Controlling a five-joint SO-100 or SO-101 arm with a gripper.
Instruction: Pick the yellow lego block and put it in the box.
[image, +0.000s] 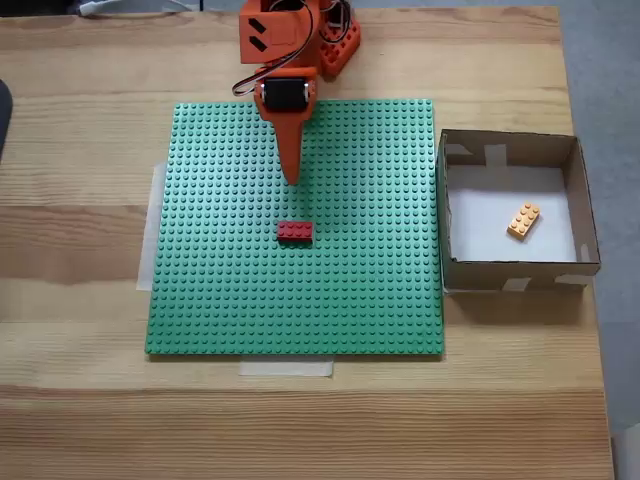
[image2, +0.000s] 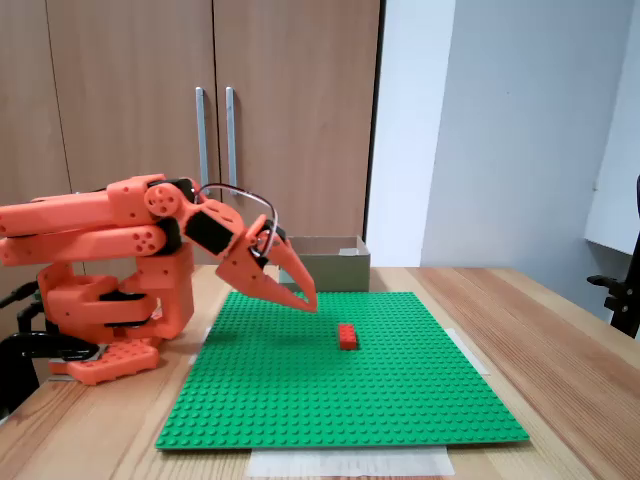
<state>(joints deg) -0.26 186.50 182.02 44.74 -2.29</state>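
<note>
In the fixed view from above, a wooden table (image: 80, 420) fills the frame, its bare planks running across the bottom edge, with a strip of pale tape (image: 285, 368) well below the centre. Above the tape lies a large green studded baseplate (image: 220, 290), square and flat, covering the middle of the frame. A small red brick (image: 294, 231) sits on the baseplate slightly left of its centre, lengthwise across the frame. At the right of the frame, touching or just beside the baseplate's right edge, stands the box (image: 510, 271), brown cardboard with a white floor and pale tape patches on its walls. The yellow lego block (image: 523, 220) lies inside it on the white floor, toward the right of the middle, turned at a slant. Farther up, the orange gripper (image: 291, 178) points down the frame toward the red brick, its tip just above the brick in the frame and clearly apart from it; the fingers look pressed together into one point and hold nothing. In the fixed view from the side, the gripper (image2: 308, 303) hangs above the baseplate (image2: 300, 400), tilted downward to the right, with the red brick (image2: 347, 336) lying near its tip and the box (image2: 330, 268) behind at the centre. Brown cabinet doors (image2: 130, 90) fill the upper left background.
</note>
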